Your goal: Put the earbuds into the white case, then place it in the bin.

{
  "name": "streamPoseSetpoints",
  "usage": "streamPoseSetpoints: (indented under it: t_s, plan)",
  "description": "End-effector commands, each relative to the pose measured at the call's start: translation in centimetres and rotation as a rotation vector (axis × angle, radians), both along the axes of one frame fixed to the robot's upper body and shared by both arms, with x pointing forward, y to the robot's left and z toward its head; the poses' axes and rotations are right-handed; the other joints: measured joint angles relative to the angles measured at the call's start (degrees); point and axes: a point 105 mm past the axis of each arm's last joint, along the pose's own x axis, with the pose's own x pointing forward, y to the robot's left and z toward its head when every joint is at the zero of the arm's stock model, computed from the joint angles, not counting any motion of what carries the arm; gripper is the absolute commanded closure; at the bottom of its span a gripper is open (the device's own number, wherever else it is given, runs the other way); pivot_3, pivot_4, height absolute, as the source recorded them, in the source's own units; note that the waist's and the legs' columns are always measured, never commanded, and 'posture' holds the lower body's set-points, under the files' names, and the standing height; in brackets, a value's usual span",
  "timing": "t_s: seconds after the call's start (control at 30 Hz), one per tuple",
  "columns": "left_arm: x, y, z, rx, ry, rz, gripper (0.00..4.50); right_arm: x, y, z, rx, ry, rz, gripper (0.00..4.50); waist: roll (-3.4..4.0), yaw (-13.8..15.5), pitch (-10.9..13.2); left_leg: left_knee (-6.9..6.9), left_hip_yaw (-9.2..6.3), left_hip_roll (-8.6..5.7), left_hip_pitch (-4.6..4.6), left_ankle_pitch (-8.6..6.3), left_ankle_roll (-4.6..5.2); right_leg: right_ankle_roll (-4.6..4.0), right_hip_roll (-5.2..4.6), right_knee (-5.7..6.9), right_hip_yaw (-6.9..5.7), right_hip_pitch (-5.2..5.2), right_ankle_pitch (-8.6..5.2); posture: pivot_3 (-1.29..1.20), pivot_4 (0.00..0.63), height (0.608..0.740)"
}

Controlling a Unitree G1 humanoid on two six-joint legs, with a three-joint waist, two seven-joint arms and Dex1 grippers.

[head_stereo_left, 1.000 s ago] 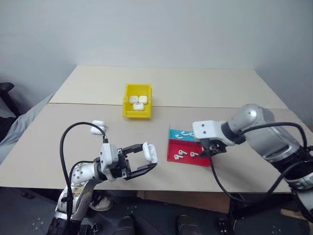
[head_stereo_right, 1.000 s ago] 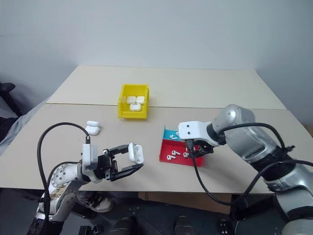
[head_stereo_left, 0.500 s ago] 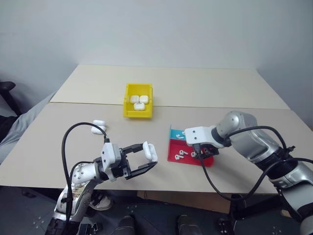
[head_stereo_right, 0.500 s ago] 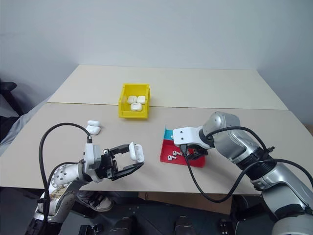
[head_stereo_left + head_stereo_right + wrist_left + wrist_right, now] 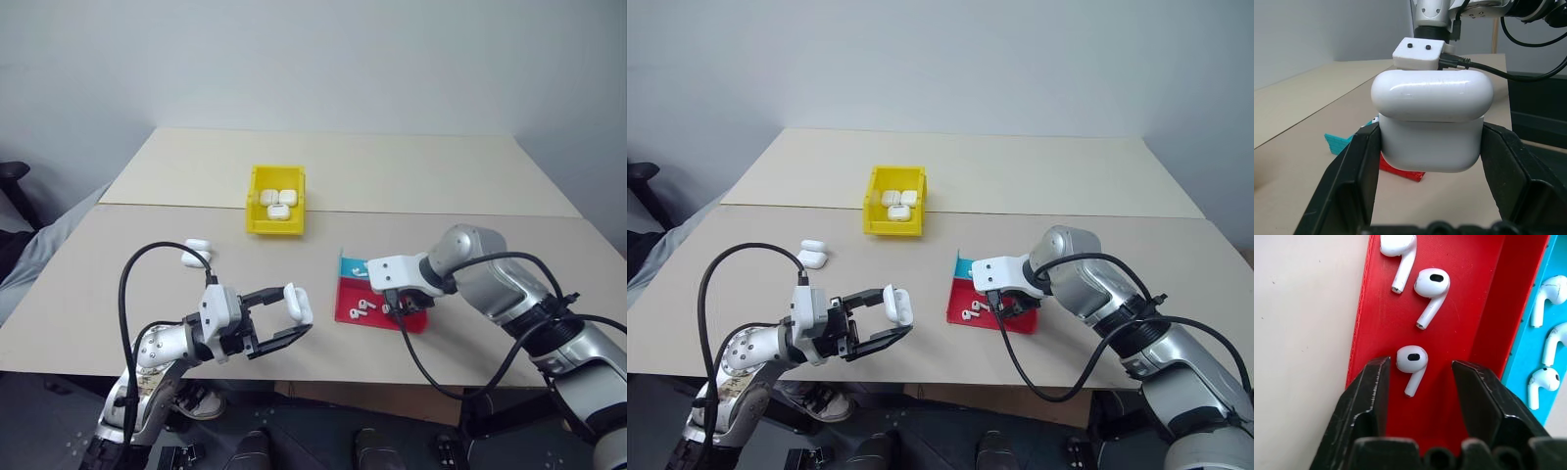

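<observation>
Two end effectors: left (image 5: pixel 1430 147) grips white case (image 5: pixel 1431 125), right (image 5: pixel 1420 382) open astride earbud (image 5: pixel 1411 361); no labels legible

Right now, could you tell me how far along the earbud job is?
Done: three cases lie in the yellow bin. In hand: the left gripper holds an open white case; the right gripper straddles an earbud in the red tray. Left: filling and binning this case.
</observation>
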Motion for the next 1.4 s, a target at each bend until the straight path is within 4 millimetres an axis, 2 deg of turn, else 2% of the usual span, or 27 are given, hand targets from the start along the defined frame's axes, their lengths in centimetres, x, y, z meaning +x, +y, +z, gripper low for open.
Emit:
streamPoseSetpoints:
  t_s: [0.03,0.13,0.23,0.27,0.7,0.83,1.07,1.13,1.23,1.4]
  plan:
    - [-0.5,-0.3,0.9,-0.006,-0.034,-0.018,1.74,-0.2,0.1,0.3,-0.002,-0.014,0.026,1.96,0.0,0.0,0.0,0.0,0.0,0.0,0.0,0.0,0.0,0.0,0.0,0.0,0.0,0.0,0.0,0.0,0.15,0.74]
    - [-0.5,-0.4,0.9,-0.004,-0.033,-0.02,1.74,-0.3,0.1,0.3,0.0,-0.009,0.032,1.96,0.0,0.0,0.0,0.0,0.01,0.0,0.0,0.0,0.0,0.0,0.0,-0.01,0.0,0.0,0.0,0.0,0.15,0.74]
    - [-0.5,-0.4,0.9,-0.003,-0.033,-0.02,1.74,-0.2,0.1,0.2,0.0,-0.007,0.027,2.44,0.0,0.0,0.0,-0.02,0.0,0.0,0.0,0.0,0.0,0.0,0.0,-0.01,0.0,-0.01,0.0,0.0,0.15,0.74]
    - [-0.5,-0.4,0.8,0.014,-0.023,-0.023,1.74,-0.2,0.1,0.2,0.0,-0.005,0.028,2.78,0.0,0.0,0.0,-0.04,0.0,0.0,0.0,0.0,0.0,0.0,0.0,-0.01,0.0,-0.02,0.0,0.0,0.15,0.74]
    - [-0.4,-0.5,0.7,0.039,-0.01,-0.029,1.74,-0.3,0.2,0.1,-0.001,-0.009,0.043,2.78,0.0,0.0,0.0,-0.04,0.0,0.0,0.0,0.0,0.0,0.0,-0.01,-0.02,0.0,-0.03,0.0,0.0,0.15,0.74]
    - [-0.5,-0.4,0.7,0.046,-0.007,-0.034,1.74,-0.4,0.1,0.0,-0.011,-0.01,0.056,3.62,0.0,0.0,0.0,-0.04,0.01,0.0,0.0,-0.01,0.0,-0.01,-0.01,-0.03,0.0,-0.03,0.0,0.0,0.15,0.74]
    - [-0.4,-0.4,0.8,0.035,-0.012,-0.033,1.74,-0.3,0.3,0.4,0.017,-0.024,0.049,3.62,0.0,0.0,0.0,-0.03,0.0,0.0,0.0,0.0,-0.01,-0.01,-0.01,-0.03,0.0,-0.02,0.0,0.0,0.15,0.74]
    - [0.0,-0.5,1.1,0.018,-0.03,-0.02,1.74,-0.4,0.4,1.0,0.04,-0.04,0.048,3.62,0.0,0.0,0.0,-0.03,0.0,0.0,0.0,0.0,-0.01,-0.01,-0.01,-0.04,0.0,-0.02,0.0,0.0,0.15,0.74]
    - [0.5,-0.8,1.9,-0.003,-0.054,-0.016,1.74,-0.8,0.8,3.2,0.131,-0.081,0.04,3.62,0.0,0.1,0.0,-0.03,0.0,0.0,-0.02,0.0,0.0,-0.01,-0.01,-0.02,0.0,-0.04,0.0,0.0,0.15,0.74]
    - [-0.3,-2.0,4.6,-0.09,-0.064,-0.123,1.74,-2.3,1.6,9.5,0.46,-0.19,0.026,3.62,0.0,0.3,0.0,-0.04,-0.01,0.0,-0.05,0.0,0.0,0.0,0.0,-0.04,-0.01,-0.03,-0.01,0.0,0.15,0.74]
